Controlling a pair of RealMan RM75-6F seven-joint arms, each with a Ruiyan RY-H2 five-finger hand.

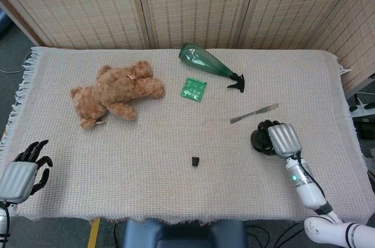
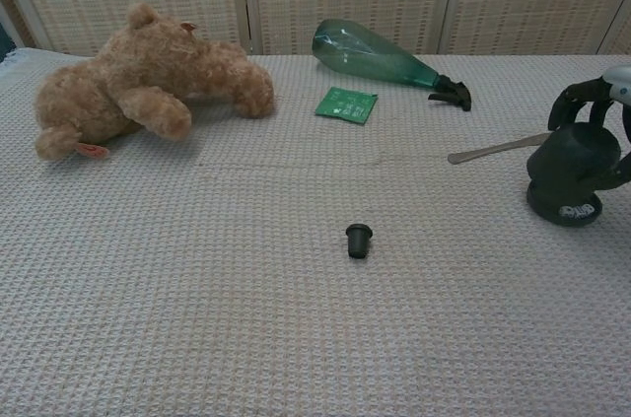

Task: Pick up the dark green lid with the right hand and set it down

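The dark green lid [image 1: 260, 138] [image 2: 570, 173] is a domed piece near the table's right side. My right hand [image 1: 280, 138] [image 2: 597, 102] grips it from the right side, with dark fingers curled over its top and side. In the chest view the lid is tipped, showing a pale patch under its front rim. I cannot tell whether its base still touches the cloth. My left hand [image 1: 23, 170] hovers at the front left corner, fingers apart and holding nothing. It shows only in the head view.
A metal butter knife [image 1: 254, 113] [image 2: 496, 149] lies just behind the lid. A small dark cap [image 1: 195, 160] [image 2: 358, 240] sits mid-table. Further back are a green bottle [image 1: 206, 64] [image 2: 378, 56], a green packet [image 1: 193, 88] [image 2: 346, 104] and a teddy bear [image 1: 116, 92] [image 2: 143, 83].
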